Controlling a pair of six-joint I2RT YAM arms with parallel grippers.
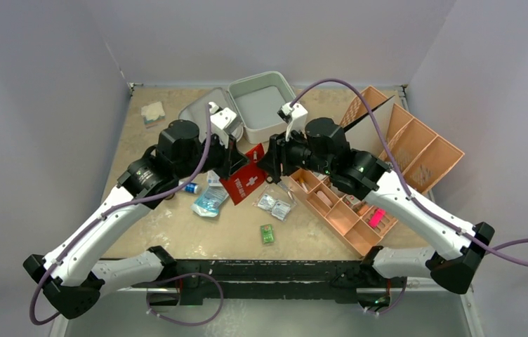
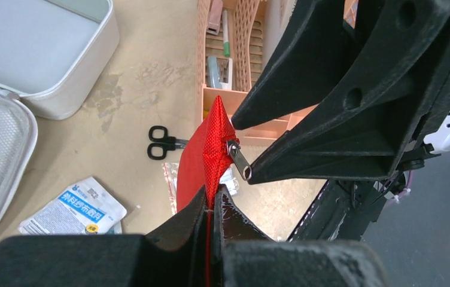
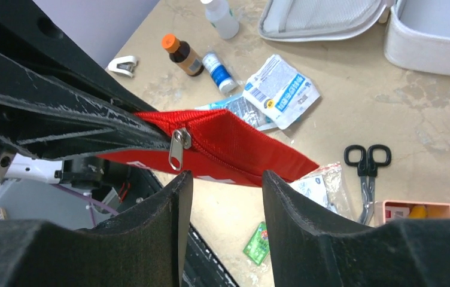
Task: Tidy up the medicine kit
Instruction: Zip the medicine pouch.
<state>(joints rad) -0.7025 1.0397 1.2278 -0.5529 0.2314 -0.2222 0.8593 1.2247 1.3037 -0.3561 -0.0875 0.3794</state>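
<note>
One orange tray (image 1: 338,219) holds small supplies. Opened flat, the medicine kit (image 1: 265,105) has its lid (image 1: 201,114) leftward, long axis left-right. The left gripper (image 2: 213,200) clamps the red pouch (image 2: 201,155); the right gripper (image 3: 227,178) gapes.

Pale lavender walls (image 1: 43,84), worn beige tabletop (image 1: 177,235), even light

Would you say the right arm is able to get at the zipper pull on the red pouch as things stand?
Probably yes: the left hand holds the red pouch up by its end, the zipper pull hangs exposed, and the right hand, open, sits right beside it with nothing between them.
</note>
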